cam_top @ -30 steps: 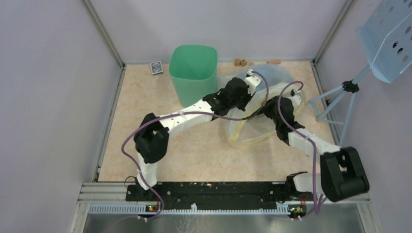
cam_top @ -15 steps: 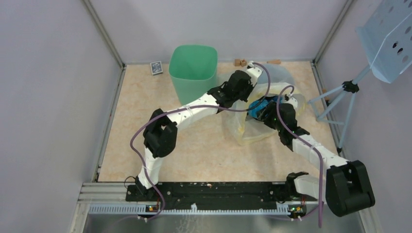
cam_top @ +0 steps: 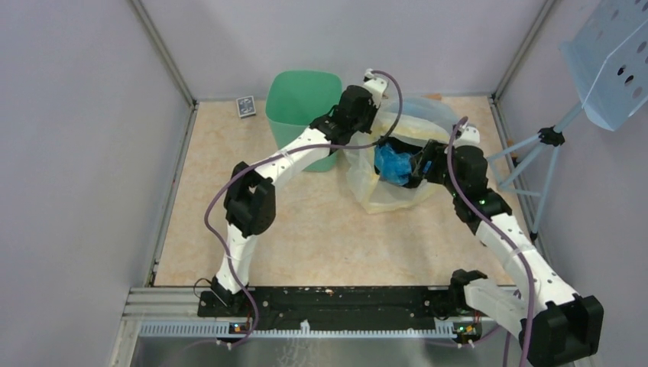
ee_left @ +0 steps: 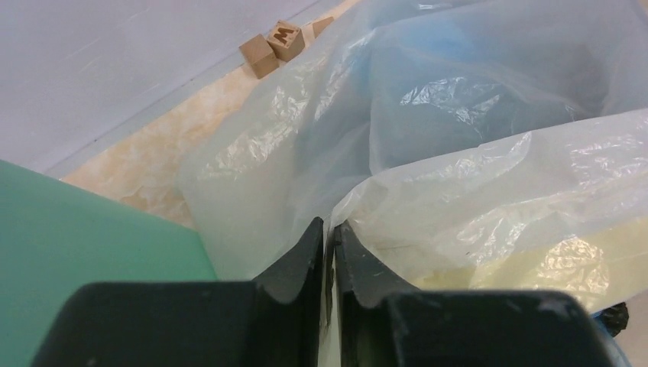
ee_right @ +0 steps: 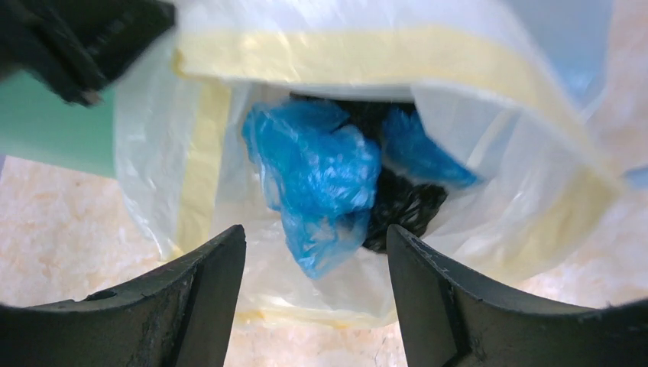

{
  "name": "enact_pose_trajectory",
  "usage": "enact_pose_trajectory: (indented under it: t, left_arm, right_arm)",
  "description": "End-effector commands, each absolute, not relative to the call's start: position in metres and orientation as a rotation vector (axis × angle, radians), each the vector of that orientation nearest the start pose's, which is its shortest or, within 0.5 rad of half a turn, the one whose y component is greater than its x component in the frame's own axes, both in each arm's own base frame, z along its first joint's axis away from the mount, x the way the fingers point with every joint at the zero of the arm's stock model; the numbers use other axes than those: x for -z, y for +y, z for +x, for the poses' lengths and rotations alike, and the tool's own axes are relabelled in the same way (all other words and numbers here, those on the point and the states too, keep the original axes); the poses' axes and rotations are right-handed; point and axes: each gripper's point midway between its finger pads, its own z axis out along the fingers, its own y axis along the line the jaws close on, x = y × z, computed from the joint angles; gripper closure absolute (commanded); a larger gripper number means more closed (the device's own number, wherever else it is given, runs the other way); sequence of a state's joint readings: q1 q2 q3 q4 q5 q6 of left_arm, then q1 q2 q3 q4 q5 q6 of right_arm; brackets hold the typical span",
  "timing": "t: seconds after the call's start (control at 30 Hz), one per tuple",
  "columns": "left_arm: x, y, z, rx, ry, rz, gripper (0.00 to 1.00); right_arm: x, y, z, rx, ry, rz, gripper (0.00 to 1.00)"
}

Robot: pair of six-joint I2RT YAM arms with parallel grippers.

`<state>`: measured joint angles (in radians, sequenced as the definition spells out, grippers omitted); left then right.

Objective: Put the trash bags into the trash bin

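The green trash bin (cam_top: 299, 103) stands at the back centre; its wall fills the left of the left wrist view (ee_left: 76, 237). Right of it lie the trash bags: a pale yellowish one (cam_top: 386, 195) (ee_left: 497, 206) in front, a light blue one (cam_top: 429, 111) (ee_left: 458, 99) behind. My left gripper (ee_left: 328, 229) (cam_top: 353, 122) is shut on the yellowish bag's rim, holding it up beside the bin. My right gripper (ee_right: 313, 237) (cam_top: 416, 164) is open at the bag's mouth. A crumpled blue bag (ee_right: 321, 164) (cam_top: 393, 164) and something black (ee_right: 405, 202) lie inside.
A small dark card box (cam_top: 245, 106) sits left of the bin by the back wall. Wooden blocks (ee_left: 271, 47) lie along the back edge. A tripod (cam_top: 535, 160) carrying a pale blue perforated tray (cam_top: 611, 61) stands at the right. Walls enclose three sides.
My left gripper has carried the yellowish bag's rim up and back toward the bin. My right gripper has opened and risen, leaving the crumpled blue bag inside.
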<state>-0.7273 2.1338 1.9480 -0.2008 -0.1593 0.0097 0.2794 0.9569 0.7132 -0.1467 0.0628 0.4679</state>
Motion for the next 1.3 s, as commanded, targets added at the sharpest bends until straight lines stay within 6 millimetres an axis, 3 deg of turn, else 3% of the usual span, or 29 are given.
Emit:
enact_pose_trajectory:
  t: [0.0, 0.1, 0.17, 0.23, 0.4, 0.53, 0.73, 0.77, 0.83, 1.0, 1.1, 1.27]
  left_arm:
    - [-0.257, -0.41, 0.47, 0.426, 1.766, 0.673, 0.81]
    - [-0.269, -0.408, 0.452, 0.489, 1.757, 0.693, 0.59]
    - [-0.277, -0.412, 0.43, 0.563, 1.753, 0.74, 0.4]
    - [-0.284, -0.416, 0.406, 0.627, 1.744, 0.789, 0.28]
    - [-0.281, -0.425, 0.342, 0.77, 1.799, 0.797, 0.22]
    - [-0.273, -0.425, 0.312, 0.746, 1.85, 0.747, 0.22]
    - [-0.261, -0.397, 0.305, 0.71, 1.928, 0.581, 0.25]
    - [-0.26, -0.395, 0.301, 0.726, 1.932, 0.573, 0.26]
    - [-0.256, -0.393, 0.29, 0.782, 1.943, 0.567, 0.27]
    - [-0.237, -0.39, 0.266, 0.918, 1.953, 0.526, 0.29]
    - [-0.22, -0.385, 0.269, 0.933, 1.964, 0.471, 0.29]
    - [-0.188, -0.368, 0.309, 0.894, 2.078, 0.407, 0.34]
  right_arm:
    - [-0.258, 0.092, 0.326, -0.322, 1.888, 0.09, 0.33]
    - [-0.28, 0.098, 0.331, -0.347, 1.866, 0.058, 0.33]
    - [-0.292, 0.1, 0.336, -0.36, 1.852, 0.069, 0.33]
    - [-0.294, 0.102, 0.343, -0.361, 1.863, 0.084, 0.32]
    - [-0.285, 0.112, 0.359, -0.388, 1.935, 0.097, 0.32]
    - [-0.28, 0.118, 0.358, -0.409, 1.982, 0.088, 0.31]
    - [-0.281, 0.117, 0.334, -0.413, 2.007, -0.001, 0.26]
    - [-0.282, 0.118, 0.327, -0.428, 2.015, -0.018, 0.2]
    - [-0.286, 0.122, 0.313, -0.474, 2.029, -0.029, 0.17]
    - [-0.265, 0.138, 0.28, -0.501, 2.12, -0.162, 0.14]
    - [-0.265, 0.128, 0.284, -0.372, 2.075, -0.225, 0.14]
    - [-0.3, 0.139, 0.311, -0.327, 1.856, -0.376, 0.13]
